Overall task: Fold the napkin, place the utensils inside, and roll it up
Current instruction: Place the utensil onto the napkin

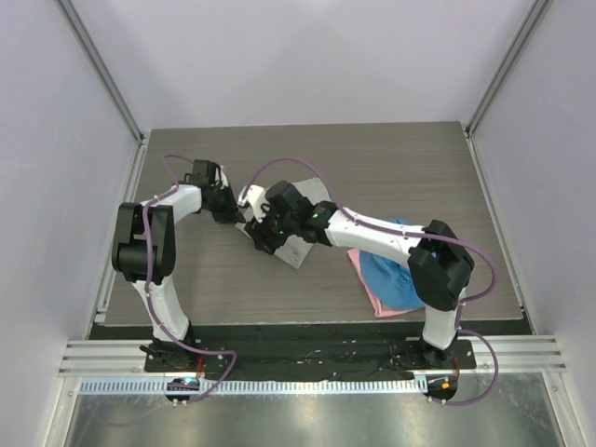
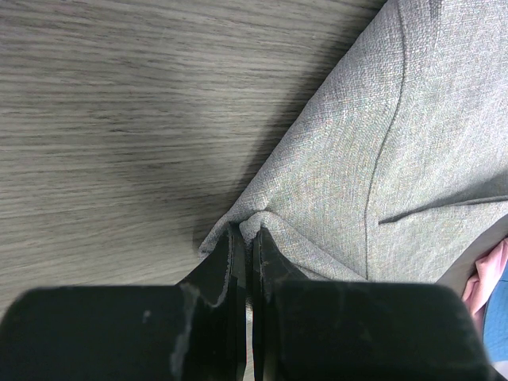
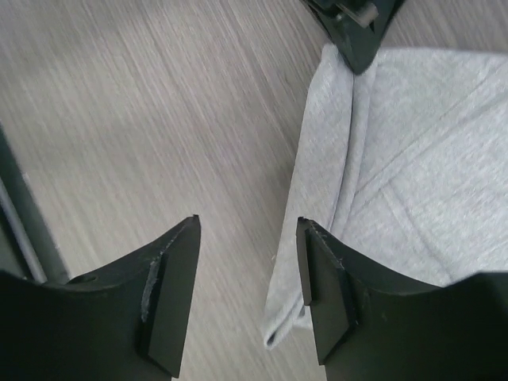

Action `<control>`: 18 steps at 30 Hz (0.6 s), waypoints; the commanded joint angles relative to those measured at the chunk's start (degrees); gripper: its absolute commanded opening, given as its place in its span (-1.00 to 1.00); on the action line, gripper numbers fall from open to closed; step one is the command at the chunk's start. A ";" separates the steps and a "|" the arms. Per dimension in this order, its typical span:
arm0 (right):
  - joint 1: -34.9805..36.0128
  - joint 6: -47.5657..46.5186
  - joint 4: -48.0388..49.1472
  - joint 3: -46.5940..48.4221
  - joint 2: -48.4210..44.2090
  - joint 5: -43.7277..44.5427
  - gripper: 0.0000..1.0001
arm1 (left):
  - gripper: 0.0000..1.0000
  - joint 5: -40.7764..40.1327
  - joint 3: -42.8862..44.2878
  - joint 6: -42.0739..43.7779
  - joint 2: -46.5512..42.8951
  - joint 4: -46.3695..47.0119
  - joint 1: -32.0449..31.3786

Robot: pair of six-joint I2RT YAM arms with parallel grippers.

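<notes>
My left fingers (image 2: 250,238) pinch shut on a bunched edge of the napkin (image 2: 381,159), which lies folded on the table (image 1: 372,158). My right fingers (image 1: 255,233) stand apart, empty, well above its edge. From above, my arms cover much of it; the wrist views show its creases. At its 4 o'clock, the blue cloth (image 1: 396,279) lies over the pink cloth (image 1: 371,300), under my right arm.

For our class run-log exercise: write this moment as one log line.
left gripper: shut on napkin corner | right gripper: open, empty, above napkin edge | napkin: lying on table
</notes>
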 commanded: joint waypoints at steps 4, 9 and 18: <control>2.59 -6.00 7.41 4.63 8.53 11.46 0.05 | -1.00 0.55 0.72 -0.33 1.09 0.73 0.13; 2.94 -7.75 8.82 6.22 11.79 13.75 0.03 | -1.00 0.73 0.72 -0.50 1.27 0.99 0.13; 3.03 -8.37 8.73 8.59 15.57 13.84 -0.01 | -1.00 1.17 0.99 -0.50 1.62 1.08 0.13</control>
